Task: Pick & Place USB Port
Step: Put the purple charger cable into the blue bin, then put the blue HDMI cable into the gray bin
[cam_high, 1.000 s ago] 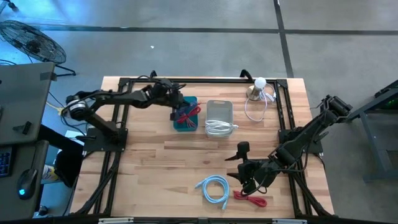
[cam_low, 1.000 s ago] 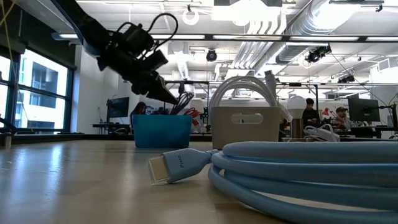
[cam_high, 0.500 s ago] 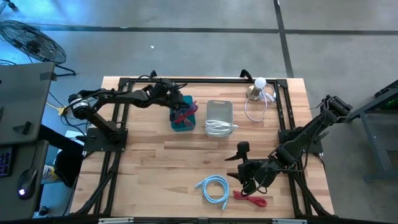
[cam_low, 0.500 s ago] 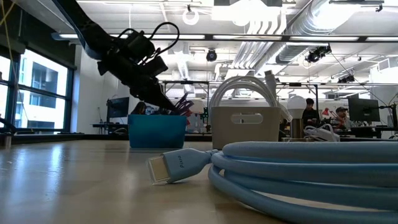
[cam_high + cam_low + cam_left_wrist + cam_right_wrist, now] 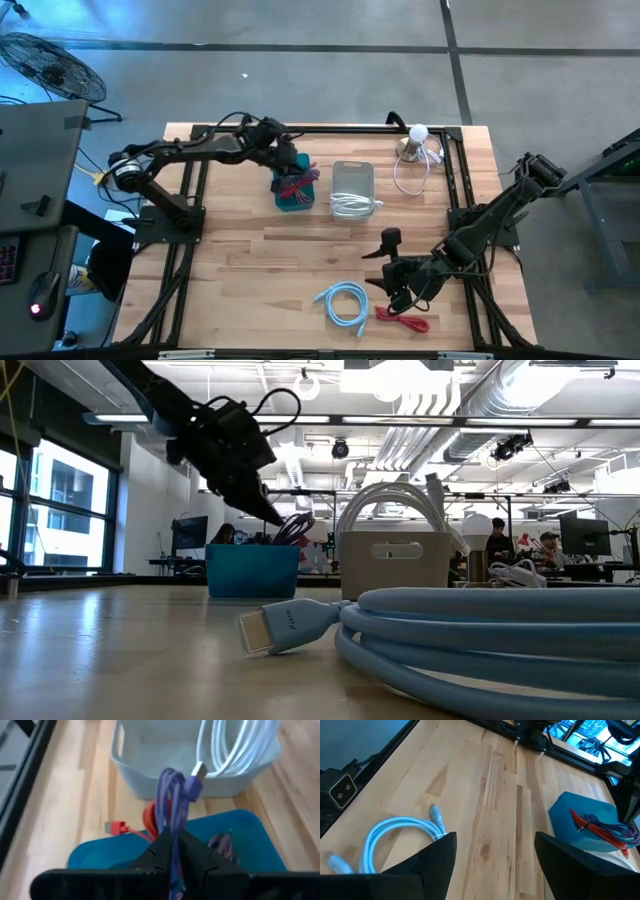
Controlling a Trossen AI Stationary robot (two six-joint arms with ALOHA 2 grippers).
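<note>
Wooden table (image 5: 250, 260) w/ black frame. Left gripper (image 5: 172, 851) clamped on purple cable (image 5: 170, 795), held above blue bin (image 5: 296, 184) beside white bin (image 5: 352, 186). Right gripper (image 5: 495, 857) spread wide, holding nothing, near light-blue cable (image 5: 343, 301) at front edge.

A round lamp (image 5: 412, 142) with a white cord stands on the wooden desk (image 5: 240, 260). A floor fan (image 5: 50, 65) sits beyond the desk. People (image 5: 497, 538) sit in the room behind.
</note>
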